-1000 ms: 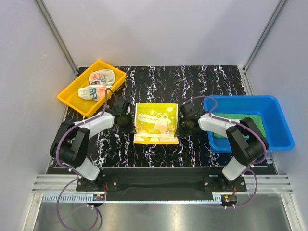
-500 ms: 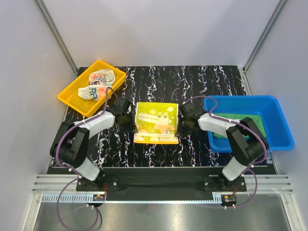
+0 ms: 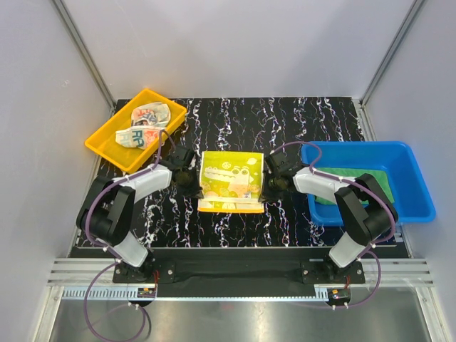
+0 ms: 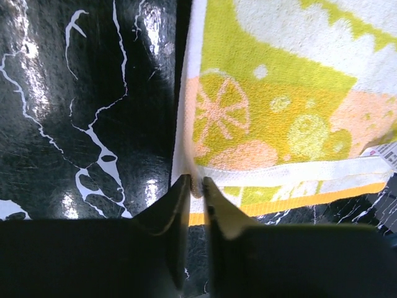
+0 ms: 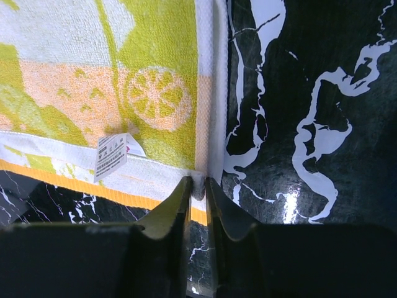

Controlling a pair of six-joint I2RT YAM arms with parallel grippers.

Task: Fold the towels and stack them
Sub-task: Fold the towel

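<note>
- At the desk's (image 3: 306,128) middle, left jaws and right jaws stand narrow, each pinching a side edge of the yellow towel (image 3: 229,182), which lies flat between them.
- Such thin pinches could slip, or one side could rise unevenly, and the fold would skew.
- Green towel (image 3: 382,182) sits in the blue bin (image 3: 420,206), right.

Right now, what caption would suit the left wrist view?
Left gripper pinches the edge of the yellow towel on the black marbled table.
</note>
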